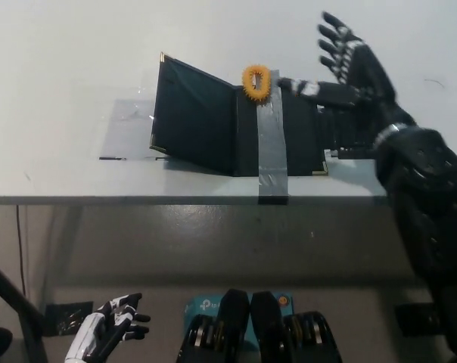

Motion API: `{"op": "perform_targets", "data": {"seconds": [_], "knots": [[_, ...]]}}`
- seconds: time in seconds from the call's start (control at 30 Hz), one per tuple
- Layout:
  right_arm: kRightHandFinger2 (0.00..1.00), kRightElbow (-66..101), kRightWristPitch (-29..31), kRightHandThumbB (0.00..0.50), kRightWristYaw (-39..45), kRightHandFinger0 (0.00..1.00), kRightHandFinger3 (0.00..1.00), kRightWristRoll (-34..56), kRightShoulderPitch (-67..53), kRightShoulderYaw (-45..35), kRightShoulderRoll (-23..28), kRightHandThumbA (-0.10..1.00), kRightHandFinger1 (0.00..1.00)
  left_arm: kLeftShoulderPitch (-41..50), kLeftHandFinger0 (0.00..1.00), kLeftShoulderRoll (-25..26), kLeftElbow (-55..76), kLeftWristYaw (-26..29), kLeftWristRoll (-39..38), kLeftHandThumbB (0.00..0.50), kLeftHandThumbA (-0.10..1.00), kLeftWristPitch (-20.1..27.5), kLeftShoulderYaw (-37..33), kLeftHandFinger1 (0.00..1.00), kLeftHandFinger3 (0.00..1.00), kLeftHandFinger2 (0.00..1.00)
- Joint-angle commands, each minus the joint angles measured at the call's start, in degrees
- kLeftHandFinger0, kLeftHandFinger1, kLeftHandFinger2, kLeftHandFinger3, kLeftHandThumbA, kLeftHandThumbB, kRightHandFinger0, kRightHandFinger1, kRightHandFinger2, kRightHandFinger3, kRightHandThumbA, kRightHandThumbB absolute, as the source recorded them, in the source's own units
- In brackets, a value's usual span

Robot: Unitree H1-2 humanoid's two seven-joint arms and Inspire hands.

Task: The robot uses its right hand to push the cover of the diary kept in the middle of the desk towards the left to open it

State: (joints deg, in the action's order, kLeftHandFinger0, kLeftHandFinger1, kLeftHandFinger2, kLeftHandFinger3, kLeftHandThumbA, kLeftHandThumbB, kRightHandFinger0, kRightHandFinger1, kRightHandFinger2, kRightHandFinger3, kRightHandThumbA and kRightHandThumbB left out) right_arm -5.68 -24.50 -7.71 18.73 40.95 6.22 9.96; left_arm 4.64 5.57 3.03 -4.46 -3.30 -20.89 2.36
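On the middle of the white desk (62,68) lay the black diary (236,125), close to the near edge. Its left cover (194,117) stood raised at a slant, propped partway up, with a gold corner showing at its upper left and a gold corner at its lower left. The right half of the diary lay flat, a gold corner showing at its lower right. A strip of grey tape (268,140) ran down over the diary near the spine and folded over the desk's front edge. An orange ring (256,82) with a bumpy rim sat at the top of the spine, touching the tape's upper end. Just to the right of the diary, partly hidden by the arm, lay a flat black holder (349,132).

The black right hand (348,64) was held above the desk to the right of the diary, fingers spread wide and holding nothing, clear of the cover. The white left hand (107,329) rested low at the lower left, below the desk edge, its fingers apart and empty.
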Motion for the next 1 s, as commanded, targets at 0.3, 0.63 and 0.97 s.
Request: {"op": "perform_targets", "data": {"seconds": [0.3,0.63,0.97], "knots": [[1.00,24.60,0.41,0.144,1.03,0.97,1.00,6.53,-22.36,-14.89,6.90,1.00,1.00,0.11,0.67,0.61,1.75,0.80,-1.22,0.277,0.60,1.94,4.13,0.54,0.76,0.52],[1.00,16.21,13.65,0.185,3.07,0.93,1.00,-1.15,-35.90,-15.90,5.49,1.00,1.00,-0.41,0.62,0.62,1.44,0.51,-0.84,0.316,0.62,2.50,4.79,0.52,0.73,0.52],[0.98,1.45,24.54,0.192,1.41,0.93,0.99,-5.44,-42.72,-17.20,1.77,1.00,1.00,-0.56,0.63,1.31,1.94,0.41,-0.67,0.289,0.62,2.18,5.01,0.52,0.75,0.50]]}}
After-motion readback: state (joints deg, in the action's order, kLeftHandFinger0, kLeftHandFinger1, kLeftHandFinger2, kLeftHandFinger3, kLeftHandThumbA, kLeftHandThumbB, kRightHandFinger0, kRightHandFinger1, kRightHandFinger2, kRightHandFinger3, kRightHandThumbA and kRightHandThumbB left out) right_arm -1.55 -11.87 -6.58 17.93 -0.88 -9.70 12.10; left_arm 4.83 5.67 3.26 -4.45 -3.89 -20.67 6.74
